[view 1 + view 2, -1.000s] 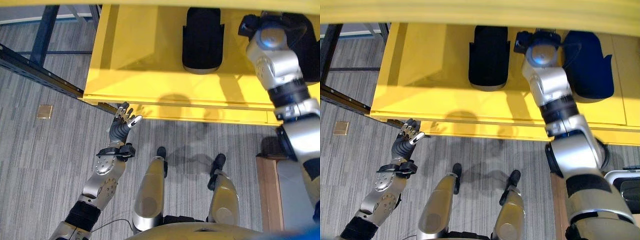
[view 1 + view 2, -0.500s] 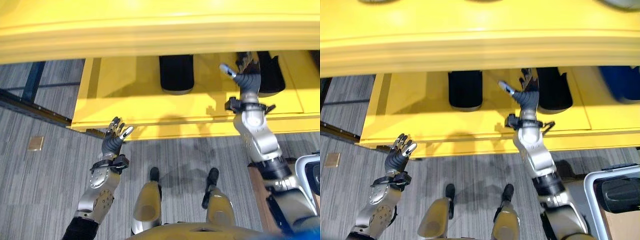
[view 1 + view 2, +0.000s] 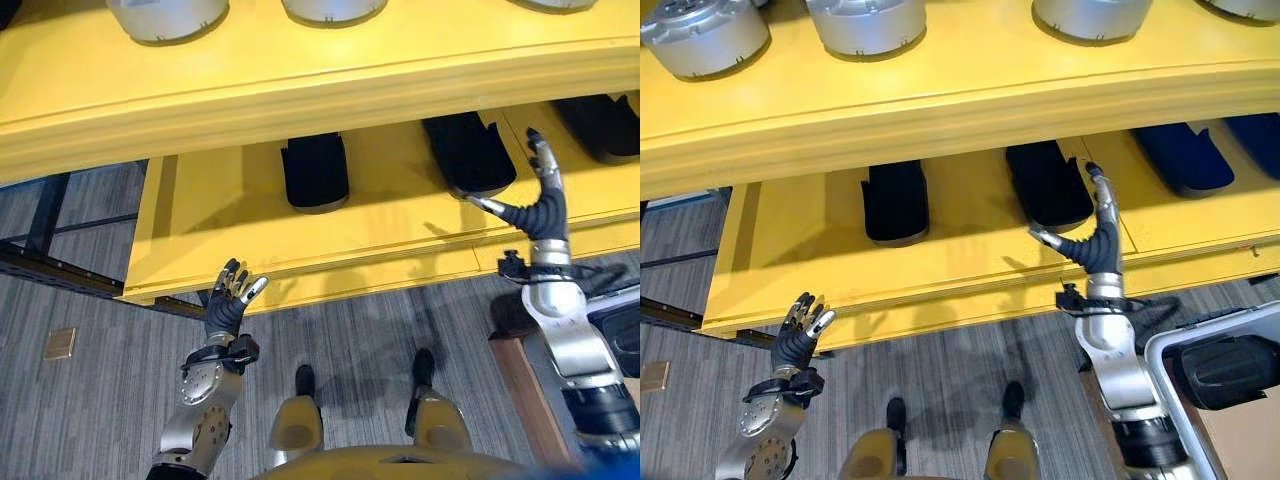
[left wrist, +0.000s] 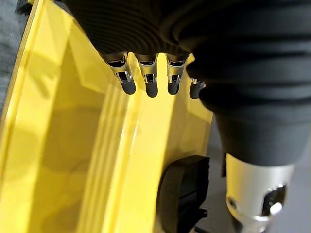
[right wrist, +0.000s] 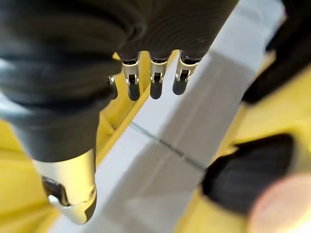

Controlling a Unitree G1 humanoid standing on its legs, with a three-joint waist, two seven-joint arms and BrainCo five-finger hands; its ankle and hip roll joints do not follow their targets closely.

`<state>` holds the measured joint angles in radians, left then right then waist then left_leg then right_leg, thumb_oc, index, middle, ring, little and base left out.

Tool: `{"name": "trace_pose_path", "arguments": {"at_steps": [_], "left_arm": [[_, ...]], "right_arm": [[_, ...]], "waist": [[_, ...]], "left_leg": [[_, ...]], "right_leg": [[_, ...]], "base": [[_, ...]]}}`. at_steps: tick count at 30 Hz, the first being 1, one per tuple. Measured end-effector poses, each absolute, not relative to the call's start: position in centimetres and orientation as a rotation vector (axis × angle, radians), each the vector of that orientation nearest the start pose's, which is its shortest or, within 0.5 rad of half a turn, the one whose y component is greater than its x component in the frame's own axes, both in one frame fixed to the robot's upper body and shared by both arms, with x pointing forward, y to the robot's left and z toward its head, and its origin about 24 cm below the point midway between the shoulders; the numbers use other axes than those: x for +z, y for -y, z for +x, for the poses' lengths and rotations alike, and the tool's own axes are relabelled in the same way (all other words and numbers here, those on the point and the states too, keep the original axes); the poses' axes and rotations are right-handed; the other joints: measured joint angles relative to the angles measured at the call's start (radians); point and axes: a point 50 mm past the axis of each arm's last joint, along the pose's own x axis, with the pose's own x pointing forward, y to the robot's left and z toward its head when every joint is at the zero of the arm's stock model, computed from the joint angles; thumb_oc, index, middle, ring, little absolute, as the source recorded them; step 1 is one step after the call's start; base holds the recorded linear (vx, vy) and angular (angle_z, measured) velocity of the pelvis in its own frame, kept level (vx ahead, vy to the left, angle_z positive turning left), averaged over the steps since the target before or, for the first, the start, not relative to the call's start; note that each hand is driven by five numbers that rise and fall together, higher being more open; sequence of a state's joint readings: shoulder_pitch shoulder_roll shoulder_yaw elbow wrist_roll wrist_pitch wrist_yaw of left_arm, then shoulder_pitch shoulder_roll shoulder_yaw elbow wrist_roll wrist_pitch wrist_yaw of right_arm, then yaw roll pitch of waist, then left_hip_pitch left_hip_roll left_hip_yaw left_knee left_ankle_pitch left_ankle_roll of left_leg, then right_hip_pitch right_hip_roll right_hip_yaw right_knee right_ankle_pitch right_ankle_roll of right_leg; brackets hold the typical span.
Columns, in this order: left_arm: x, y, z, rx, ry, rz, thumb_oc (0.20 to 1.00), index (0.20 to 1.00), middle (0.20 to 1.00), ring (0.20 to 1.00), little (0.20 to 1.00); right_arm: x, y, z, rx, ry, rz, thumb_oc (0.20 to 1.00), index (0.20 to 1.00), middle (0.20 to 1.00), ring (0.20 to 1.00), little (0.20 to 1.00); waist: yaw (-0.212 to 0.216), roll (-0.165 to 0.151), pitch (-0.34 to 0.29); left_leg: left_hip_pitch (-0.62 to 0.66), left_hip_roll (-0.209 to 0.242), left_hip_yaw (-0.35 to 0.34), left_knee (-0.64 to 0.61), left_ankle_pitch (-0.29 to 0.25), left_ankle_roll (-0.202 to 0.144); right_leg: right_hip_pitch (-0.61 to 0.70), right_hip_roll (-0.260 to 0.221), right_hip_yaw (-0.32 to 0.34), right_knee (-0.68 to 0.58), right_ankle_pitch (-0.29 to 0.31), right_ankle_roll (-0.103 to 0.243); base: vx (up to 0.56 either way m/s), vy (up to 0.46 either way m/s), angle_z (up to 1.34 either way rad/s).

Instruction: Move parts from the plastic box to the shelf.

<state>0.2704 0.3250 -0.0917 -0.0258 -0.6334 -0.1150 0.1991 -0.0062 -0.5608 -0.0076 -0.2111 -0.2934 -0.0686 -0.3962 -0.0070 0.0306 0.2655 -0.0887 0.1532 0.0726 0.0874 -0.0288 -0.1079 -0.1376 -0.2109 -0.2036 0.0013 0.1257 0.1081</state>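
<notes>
Grey carpet floor point(image 3: 90, 400), brass floor plate point(image 3: 60, 343) — square

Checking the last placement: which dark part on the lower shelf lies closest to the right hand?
The second black part from the left, right behind the raised, open right hand. The other black part sits further left, the blue part further right.

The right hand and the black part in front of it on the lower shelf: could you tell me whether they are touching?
Apart. In the right eye view the open right hand stands beside the black part, with yellow lower shelf visible between.

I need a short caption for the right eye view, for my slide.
Both hands, left and right, open and empty before the yellow shelf holding black parts.
</notes>
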Motion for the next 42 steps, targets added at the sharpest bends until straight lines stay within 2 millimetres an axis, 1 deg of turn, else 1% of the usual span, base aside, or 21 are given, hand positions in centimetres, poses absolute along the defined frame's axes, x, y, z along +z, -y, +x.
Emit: {"name": "trace_pose_path", "arguments": {"at_steps": [2,5,6,7,8,10,11,13,15,18,19,21,23,24,26,27,29,31,34,38,42], "left_arm": [[0.1,-21.7,18.8,0.242,-0.190,-0.299,1.000,1.000,1.000,1.000,1.000],[0.5,-21.6,19.2,0.229,-0.167,-0.275,1.000,1.000,1.000,1.000,1.000],[0.5,-21.6,19.2,0.230,-0.165,-0.273,1.000,1.000,1.000,1.000,1.000],[0.5,-21.7,19.3,0.227,-0.161,-0.265,1.000,1.000,1.000,1.000,1.000],[0.6,-21.7,19.4,0.226,-0.158,-0.263,1.000,1.000,1.000,1.000,1.000],[0.6,-21.9,19.4,0.229,-0.154,-0.254,1.000,1.000,1.000,1.000,1.000],[0.7,-21.9,19.5,0.224,-0.148,-0.255,1.000,1.000,1.000,1.000,1.000],[0.9,-21.8,19.8,0.202,-0.134,-0.252,1.000,1.000,1.000,1.000,1.000],[1.2,-21.9,20.0,0.194,-0.124,-0.249,1.000,1.000,1.000,1.000,1.000],[1.8,-22.0,20.6,0.171,-0.098,-0.232,1.000,1.000,1.000,1.000,1.000],[1.9,-22.0,20.7,0.171,-0.091,-0.232,1.000,1.000,1.000,1.000,1.000],[2.0,-22.1,20.7,0.173,-0.076,-0.231,1.000,1.000,1.000,1.000,1.000],[2.4,-21.9,21.3,0.155,-0.062,-0.224,1.000,1.000,1.000,1.000,1.000],[2.7,-21.6,21.7,0.140,-0.048,-0.226,1.000,1.000,1.000,1.000,1.000],[2.7,-21.6,21.8,0.136,-0.044,-0.226,1.000,1.000,1.000,1.000,1.000],[2.8,-21.5,21.8,0.134,-0.042,-0.226,1.000,1.000,1.000,1.000,1.000],[3.0,-21.5,22.0,0.135,-0.025,-0.229,1.000,1.000,1.000,1.000,1.000],[3.2,-21.5,22.2,0.133,-0.016,-0.229,1.000,1.000,1.000,1.000,1.000],[3.3,-21.5,22.2,0.135,-0.013,-0.227,1.000,1.000,1.000,1.000,1.000],[3.3,-21.5,22.2,0.134,-0.010,-0.228,1.000,1.000,1.000,1.000,1.000],[3.4,-21.5,22.2,0.135,0.004,-0.230,1.000,1.000,1.000,1.000,1.000]], "right_arm": [[13.6,24.0,24.2,-0.346,0.453,-0.874,1.000,1.000,1.000,1.000,1.000],[12.8,25.1,24.4,-0.359,0.414,-1.010,1.000,1.000,1.000,1.000,1.000],[12.6,25.2,24.5,-0.363,0.403,-1.027,1.000,1.000,1.000,1.000,1.000],[12.5,25.5,24.2,-0.370,0.403,-1.079,1.000,1.000,1.000,1.000,1.000],[12.3,26.0,24.1,-0.369,0.393,-1.132,1.000,1.000,1.000,1.000,1.000],[11.1,27.9,24.2,-0.371,0.304,-1.282,1.000,1.000,1.000,1.000,1.000],[11.0,28.3,24.2,-0.383,0.284,-1.323,1.000,1.000,1.000,1.000,1.000],[11.0,28.9,24.4,-0.372,0.276,-1.406,1.000,1.000,1.000,1.000,1.000],[11.2,29.4,24.7,-0.386,0.266,-1.442,1.000,1.000,1.000,1.000,1.000],[12.4,30.5,25.8,-0.406,0.267,-1.538,1.000,1.000,1.000,1.000,1.000],[12.7,30.8,26.0,-0.418,0.265,-1.553,1.000,1.000,1.000,1.000,1.000],[13.3,30.6,26.6,-0.420,0.283,-1.576,1.000,1.000,1.000,1.000,1.000],[13.9,30.5,27.7,-0.422,0.295,-1.592,1.000,1.000,1.000,1.000,1.000],[14.0,30.6,28.3,-0.429,0.284,-1.595,1.000,1.000,1.000,1.000,1.000],[14.2,30.6,28.9,-0.436,0.279,-1.593,1.000,1.000,1.000,1.000,1.000],[14.2,30.5,29.2,-0.434,0.272,-1.590,1.000,1.000,1.000,1.000,1.000],[14.5,30.7,29.6,-0.450,0.270,-1.579,1.000,1.000,1.000,1.000,1.000],[14.1,31.3,29.7,-0.464,0.221,-1.574,1.000,1.000,1.000,1.000,1.000],[13.9,31.1,30.0,-0.452,0.216,-1.580,1.000,1.000,1.000,1.000,1.000],[13.1,31.1,30.1,-0.431,0.181,-1.578,1.000,1.000,1.000,1.000,1.000],[13.2,30.9,30.3,-0.451,0.197,-1.555,1.000,1.000,1.000,1.000,1.000]], "waist": [[-0.012,0.001,0.001],[-0.012,0.002,0.002],[-0.013,0.003,0.002],[-0.011,0.003,0.004],[-0.008,0.005,0.012],[-0.008,0.008,0.038],[-0.011,0.014,0.058],[-0.011,0.019,0.073],[-0.010,0.027,0.083],[-0.008,0.037,0.116],[-0.006,0.040,0.120],[-0.001,0.045,0.126],[-0.003,0.045,0.143],[0.005,0.051,0.161],[0.012,0.070,0.181],[0.011,0.070,0.183],[0.015,0.073,0.189],[0.015,0.081,0.203],[0.016,0.083,0.209],[0.018,0.083,0.210],[0.018,0.084,0.210]], "left_leg": [[0.000,0.000,0.002,0.000,0.000,0.000],[-0.003,0.002,0.009,-0.001,0.001,-0.001],[-0.002,0.002,0.013,-0.003,0.001,-0.001],[-0.003,0.002,0.021,-0.005,0.001,-0.001],[-0.003,0.003,0.024,-0.006,0.001,-0.001],[-0.002,0.002,0.026,-0.008,0.002,0.000],[-0.003,0.003,0.027,-0.010,0.003,-0.001],[-0.009,0.002,0.030,-0.011,0.004,-0.002],[-0.019,0.002,0.030,-0.011,0.009,-0.007],[-0.023,0.001,0.030,-0.010,0.011,-0.007],[-0.023,0.000,0.030,-0.011,0.011,-0.007],[-0.026,0.000,0.031,-0.010,0.011,-0.007],[-0.037,-0.002,0.033,-0.004,0.011,-0.006],[-0.040,-0.005,0.033,-0.001,0.011,-0.006],[-0.043,-0.006,0.034,0.000,0.011,-0.006],[-0.049,-0.008,0.037,0.001,0.011,-0.006],[-0.070,-0.011,0.043,0.001,0.016,-0.002],[-0.070,-0.013,0.044,0.001,0.018,-0.002],[-0.070,-0.015,0.048,0.000,0.018,-0.002],[-0.073,-0.016,0.051,0.000,0.018,-0.001],[-0.085,-0.016,0.051,0.002,0.021,0.001]], "right_leg": [[-0.006,0.003,0.004,0.001,0.002,0.003],[-0.016,0.002,0.012,0.004,0.002,0.003],[-0.017,0.002,0.015,0.004,0.002,0.003],[-0.029,0.002,0.025,0.009,0.003,0.004],[-0.030,0.001,0.028,0.009,0.003,0.004],[-0.032,0.001,0.029,0.010,0.004,0.005],[-0.038,0.002,0.032,0.013,0.005,0.005],[-0.049,0.001,0.036,0.017,0.004,0.006],[-0.059,0.001,0.036,0.018,0.009,0.003],[-0.065,0.001,0.036,0.025,0.009,0.003],[-0.066,0.001,0.036,0.028,0.009,0.003],[-0.071,0.000,0.036,0.031,0.007,0.003],[-0.089,-0.004,0.040,0.046,0.004,0.003],[-0.095,-0.004,0.043,0.054,0.003,0.002],[-0.103,-0.005,0.045,0.062,-0.001,0.002],[-0.114,-0.005,0.050,0.067,-0.001,0.001],[-0.144,-0.009,0.057,0.078,-0.001,0.001],[-0.147,-0.011,0.058,0.084,-0.002,0.001],[-0.152,-0.014,0.062,0.087,-0.003,0.001],[-0.159,-0.018,0.066,0.093,-0.004,0.003],[-0.174,-0.018,0.068,0.101,-0.004,0.002]], "base": [[-0.03,-0.001,-0.08],[-0.03,-0.004,-0.07],[-0.04,-0.010,-0.11],[-0.03,-0.008,-0.12],[-0.03,-0.008,-0.11],[-0.05,-0.009,-0.04],[-0.05,-0.006,-0.06],[-0.04,0.000,-0.04],[-0.04,-0.005,-0.01],[0.00,0.000,0.00],[-0.06,-0.017,0.00],[-0.05,-0.010,-0.01],[-0.01,-0.003,-0.02],[0.00,0.000,0.00],[-0.03,0.000,-0.03],[-0.02,0.000,-0.09],[-0.01,0.000,-0.05],[0.00,0.000,0.00],[0.00,-0.004,-0.01],[0.00,0.000,0.00],[0.00,0.000,0.00]]}}
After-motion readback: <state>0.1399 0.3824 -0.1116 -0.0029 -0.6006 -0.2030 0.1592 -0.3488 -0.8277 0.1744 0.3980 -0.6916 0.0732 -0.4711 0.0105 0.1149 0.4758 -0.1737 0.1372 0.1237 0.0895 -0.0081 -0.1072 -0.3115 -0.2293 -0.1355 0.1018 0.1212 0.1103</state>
